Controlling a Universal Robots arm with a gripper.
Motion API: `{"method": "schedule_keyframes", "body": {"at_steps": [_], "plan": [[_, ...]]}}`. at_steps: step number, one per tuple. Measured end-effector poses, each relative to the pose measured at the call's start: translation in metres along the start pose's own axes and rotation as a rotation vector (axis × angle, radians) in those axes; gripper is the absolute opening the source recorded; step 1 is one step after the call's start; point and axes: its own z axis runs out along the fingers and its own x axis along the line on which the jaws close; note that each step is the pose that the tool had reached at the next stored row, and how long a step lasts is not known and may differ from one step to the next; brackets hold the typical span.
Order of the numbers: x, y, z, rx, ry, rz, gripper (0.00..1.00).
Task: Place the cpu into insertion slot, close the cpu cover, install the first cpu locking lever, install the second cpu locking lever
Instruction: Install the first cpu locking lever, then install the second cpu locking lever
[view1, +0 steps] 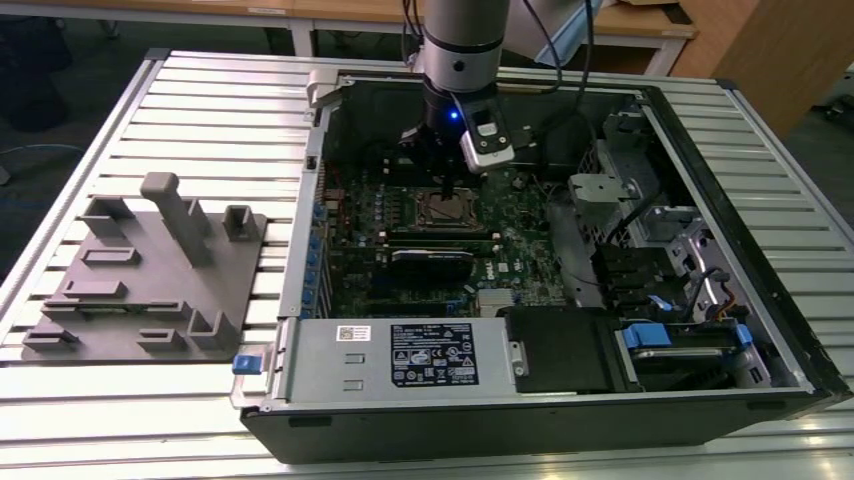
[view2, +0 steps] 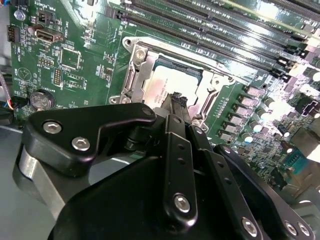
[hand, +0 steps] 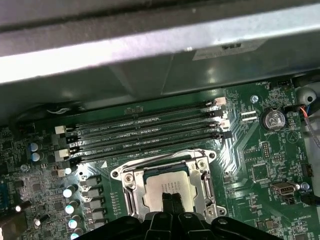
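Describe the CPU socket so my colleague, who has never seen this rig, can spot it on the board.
Look inside the open black computer case at the green circuit board. Near its middle, directly under the arm's black tool, sits the insertion slot, beside the row of long black memory slots. It is the board's square socket with a silvery metal frame around a dull grey chip, unlike those narrow strips.

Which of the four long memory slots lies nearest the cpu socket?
The memory slot bordering the cpu cover, where the gripper rests on the cpu; the rest lie beyond.
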Motion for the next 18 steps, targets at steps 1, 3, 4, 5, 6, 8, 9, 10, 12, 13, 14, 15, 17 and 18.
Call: {"method": "schedule_keyframes", "body": {"at_steps": [1, 3, 4, 5, 6, 8, 9, 10, 12, 13, 14, 15, 17, 18], "plan": [[-0.0003, -0.0008, 0.0000, 0.0000, 0.0000, 0.000, 0.11], [-0.0006, -0.0019, 0.0000, -0.0001, 0.0000, 0.000, 0.11], [-0.0007, -0.0022, 0.0000, 0.0000, 0.0000, 0.000, 0.11], [-0.0007, -0.0024, 0.0001, -0.0002, -0.0001, 0.000, 0.11], [-0.0008, -0.0027, 0.0000, -0.0001, 0.0000, 0.000, 0.11], [-0.0008, -0.0028, 0.0000, 0.0001, 0.0000, 0.000, 0.11], [-0.0008, -0.0028, 0.0000, 0.0001, 0.0000, 0.000, 0.11], [-0.0008, -0.0029, -0.0003, 0.0001, 0.0000, 0.000, 0.11], [-0.0009, -0.0029, -0.0010, 0.0001, 0.0000, 0.000, 0.11], [-0.0009, -0.0028, -0.0012, -0.0002, 0.0000, 0.000, 0.11], [-0.0009, -0.0028, -0.0012, -0.0002, 0.0000, 0.000, 0.11], [-0.0009, -0.0028, -0.0012, -0.0003, -0.0001, 0.000, 0.11], [-0.0010, -0.0028, -0.0030, 0.0000, 0.0003, 0.000, 0.11], [-0.0010, -0.0028, -0.0030, 0.0001, 0.0004, 0.000, 0.11]]}}
